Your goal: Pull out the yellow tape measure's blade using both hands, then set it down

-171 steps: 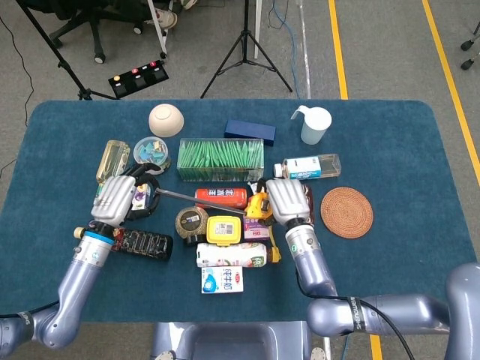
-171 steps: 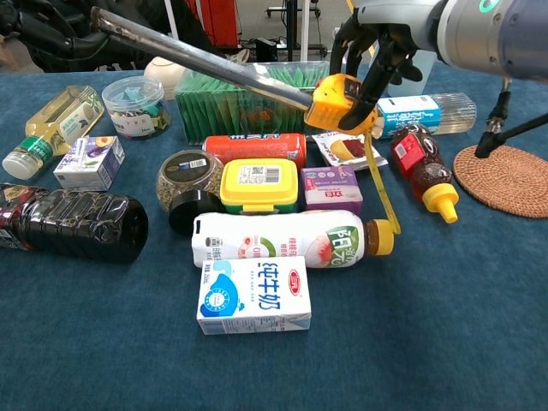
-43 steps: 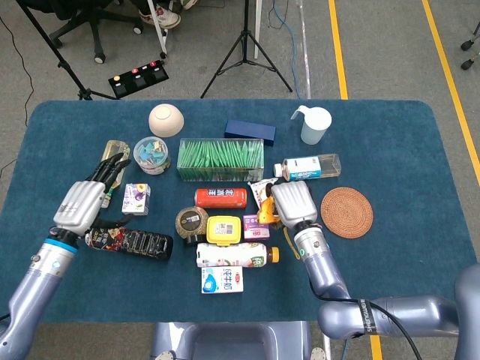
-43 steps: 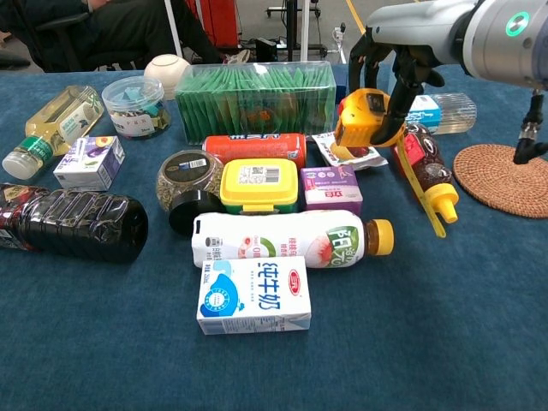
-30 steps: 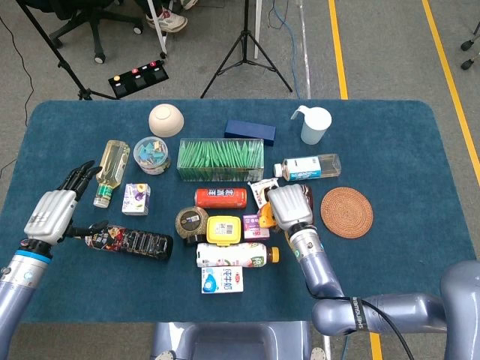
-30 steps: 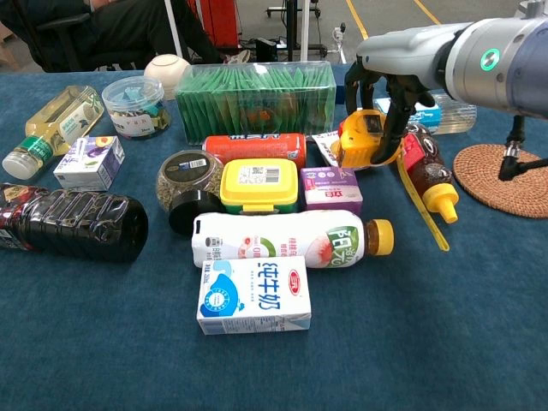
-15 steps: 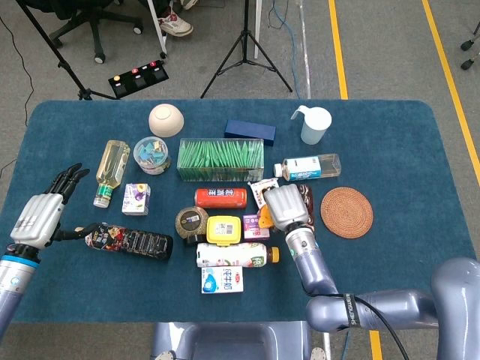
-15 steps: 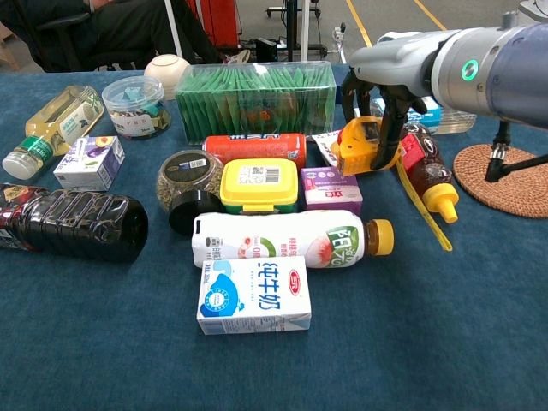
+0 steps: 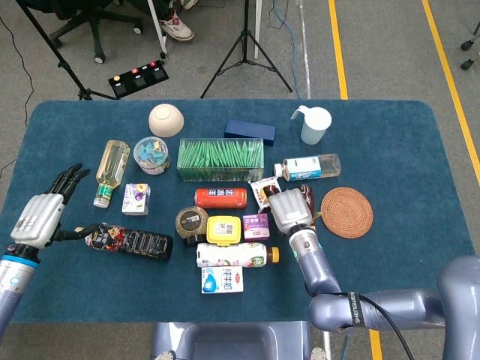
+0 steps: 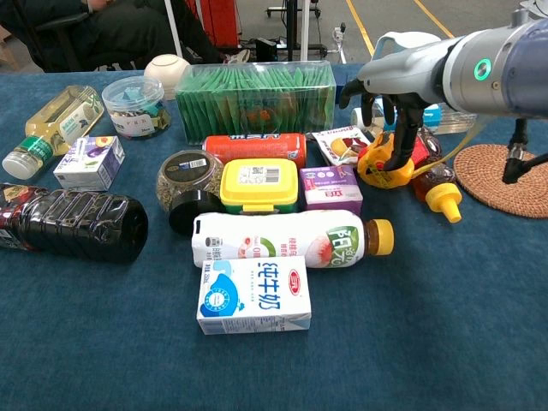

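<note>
Two hands are yours, and they are well apart. Nearest to you lies the milk carton [image 10: 254, 295], and just behind it the white drink bottle [image 10: 287, 240] lies on its side. At the far left edge of the table [image 9: 390, 247] your left hand [image 9: 41, 214] holds nothing, its fingers spread apart, close to the dark bottle [image 9: 127, 240]. Further in, your right hand [image 10: 396, 107] comes down from above on the yellow tape measure [image 10: 381, 167] and its fingers are opening to let go of the case. The case sits low between the purple box [image 10: 332, 187] and the brown bottle [image 10: 432, 175]. Behind them stands the green box [image 10: 254, 98].
</note>
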You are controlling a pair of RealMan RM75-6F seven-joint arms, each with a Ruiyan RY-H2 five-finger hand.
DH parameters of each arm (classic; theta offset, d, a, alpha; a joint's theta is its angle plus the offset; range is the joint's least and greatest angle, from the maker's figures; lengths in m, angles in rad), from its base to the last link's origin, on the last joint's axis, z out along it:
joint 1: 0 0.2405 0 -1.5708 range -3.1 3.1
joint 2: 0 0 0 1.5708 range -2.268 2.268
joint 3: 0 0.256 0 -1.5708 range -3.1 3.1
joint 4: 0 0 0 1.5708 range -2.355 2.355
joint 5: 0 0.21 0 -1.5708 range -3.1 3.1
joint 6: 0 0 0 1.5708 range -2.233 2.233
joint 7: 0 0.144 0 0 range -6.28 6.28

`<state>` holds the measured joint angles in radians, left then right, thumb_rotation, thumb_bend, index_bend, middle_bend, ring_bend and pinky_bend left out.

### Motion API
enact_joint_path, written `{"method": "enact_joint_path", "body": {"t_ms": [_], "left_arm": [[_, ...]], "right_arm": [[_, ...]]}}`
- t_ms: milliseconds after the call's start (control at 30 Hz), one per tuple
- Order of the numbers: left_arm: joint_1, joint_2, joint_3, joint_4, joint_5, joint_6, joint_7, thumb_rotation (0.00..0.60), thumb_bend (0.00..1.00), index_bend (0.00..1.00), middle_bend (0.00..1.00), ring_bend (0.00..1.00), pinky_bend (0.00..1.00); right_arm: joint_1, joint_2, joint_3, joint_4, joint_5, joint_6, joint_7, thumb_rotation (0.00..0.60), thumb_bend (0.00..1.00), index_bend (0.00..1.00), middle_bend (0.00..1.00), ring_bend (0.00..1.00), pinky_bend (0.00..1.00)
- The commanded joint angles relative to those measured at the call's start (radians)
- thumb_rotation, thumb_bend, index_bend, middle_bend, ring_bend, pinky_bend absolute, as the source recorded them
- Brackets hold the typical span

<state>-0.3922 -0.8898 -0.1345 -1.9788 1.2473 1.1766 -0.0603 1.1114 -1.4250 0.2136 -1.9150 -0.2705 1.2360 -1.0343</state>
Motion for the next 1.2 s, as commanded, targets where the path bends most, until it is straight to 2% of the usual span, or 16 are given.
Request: {"method": "enact_joint_path", "body": {"t_ms": [33,200,333,400,500,600,667,733,800,1000,1200], "left_arm": [[0.001,0.001,0.0,-0.002,0.001,0.0,-0.003,0.6,0.2,0.04,0.0,0.0,0.25],[0.008,-0.002,-0.004,0.002,0.003,0.007,-0.013,0.6,0.2,0.05,0.0,0.0,0.25],[0.021,-0.022,-0.013,0.016,-0.006,0.042,-0.01,0.6,0.2,0.08,0.0,0.0,0.26],[0.028,-0.035,-0.017,0.025,-0.014,0.062,-0.005,0.6,0.2,0.18,0.02,0.0,0.28],[0.042,-0.05,-0.017,0.04,-0.027,0.081,-0.01,0.6,0.2,0.32,0.12,0.04,0.3],[0.054,-0.066,-0.012,0.065,-0.035,0.09,-0.013,0.6,0.2,0.4,0.18,0.08,0.33],[0.062,-0.073,-0.002,0.087,-0.022,0.092,-0.013,0.6,0.21,0.46,0.26,0.15,0.37],[0.089,-0.104,0.0,0.138,0.013,0.156,-0.017,0.6,0.22,0.53,0.34,0.23,0.41],[0.106,-0.133,0.002,0.18,0.043,0.2,-0.022,0.6,0.22,0.56,0.36,0.25,0.41],[0.134,-0.197,-0.006,0.292,0.084,0.275,-0.041,0.6,0.22,0.57,0.38,0.26,0.42],[0.149,-0.232,0.007,0.361,0.081,0.269,-0.034,0.6,0.22,0.57,0.38,0.26,0.42]], "right_arm": [[0.003,0.015,0.005,-0.014,0.007,-0.003,0.005,0.6,0.21,0.06,0.22,0.28,0.41],[-0.015,0.056,0.014,-0.048,-0.036,0.003,0.051,0.6,0.21,0.15,0.25,0.28,0.41],[-0.057,0.086,0.014,-0.065,-0.132,0.028,0.13,0.6,0.22,0.3,0.34,0.36,0.47],[-0.084,0.099,0.016,-0.069,-0.185,0.049,0.178,0.6,0.22,0.38,0.4,0.42,0.5],[-0.139,0.114,0.014,-0.069,-0.296,0.094,0.272,0.6,0.23,0.48,0.47,0.49,0.55],[-0.192,0.135,-0.003,-0.066,-0.391,0.122,0.347,0.6,0.25,0.55,0.54,0.55,0.6],[-0.221,0.147,-0.011,-0.054,-0.458,0.132,0.397,0.6,0.26,0.6,0.59,0.61,0.65],[-0.269,0.166,-0.042,-0.014,-0.557,0.168,0.448,0.6,0.27,0.63,0.62,0.62,0.66],[-0.301,0.174,-0.059,0.017,-0.612,0.172,0.496,0.6,0.28,0.64,0.62,0.62,0.66],[-0.379,0.199,-0.087,0.071,-0.692,0.152,0.62,0.6,0.28,0.64,0.62,0.62,0.61],[-0.455,0.223,-0.109,0.096,-0.743,0.18,0.671,0.6,0.28,0.64,0.62,0.6,0.56]]}}
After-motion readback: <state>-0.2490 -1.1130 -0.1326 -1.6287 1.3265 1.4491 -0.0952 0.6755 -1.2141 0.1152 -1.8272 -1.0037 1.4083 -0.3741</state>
